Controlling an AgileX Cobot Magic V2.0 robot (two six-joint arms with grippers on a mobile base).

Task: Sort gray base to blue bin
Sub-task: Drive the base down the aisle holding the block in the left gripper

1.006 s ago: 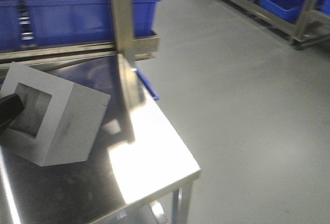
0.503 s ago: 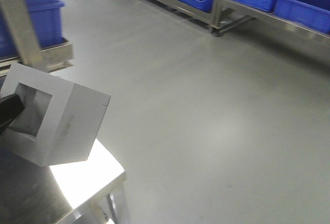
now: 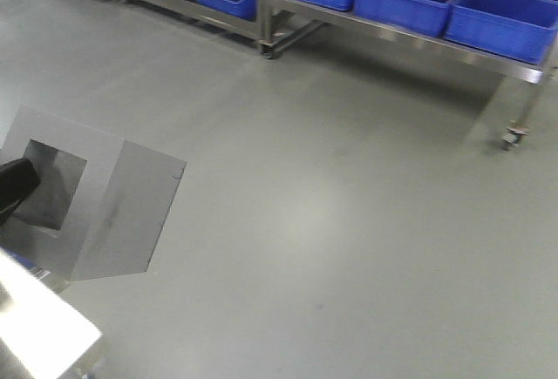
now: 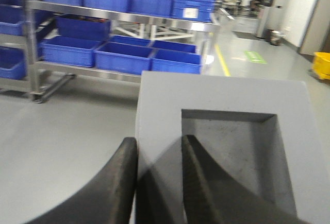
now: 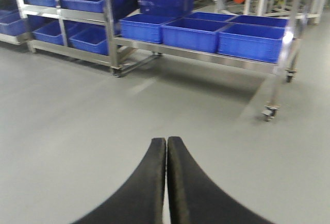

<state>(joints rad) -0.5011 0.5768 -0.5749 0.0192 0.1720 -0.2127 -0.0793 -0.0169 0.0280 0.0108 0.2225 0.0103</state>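
1. Left gripper: two matte black fingers, broad at the root, curving to narrow rounded tips.
2. Right gripper: a smooth black, horn-shaped pair.
3. Front view: one glossy black, rounded finger at the frame's left edge.

We see a plain gray base, its recess a darker gray, at our black left gripper. Beyond our black right gripper, solid blue crates fill silvery steel racks over a pale gray floor.

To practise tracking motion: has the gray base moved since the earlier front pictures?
Yes. Held by the left gripper, the gray base has swung rightward off the steel table, now over bare floor.
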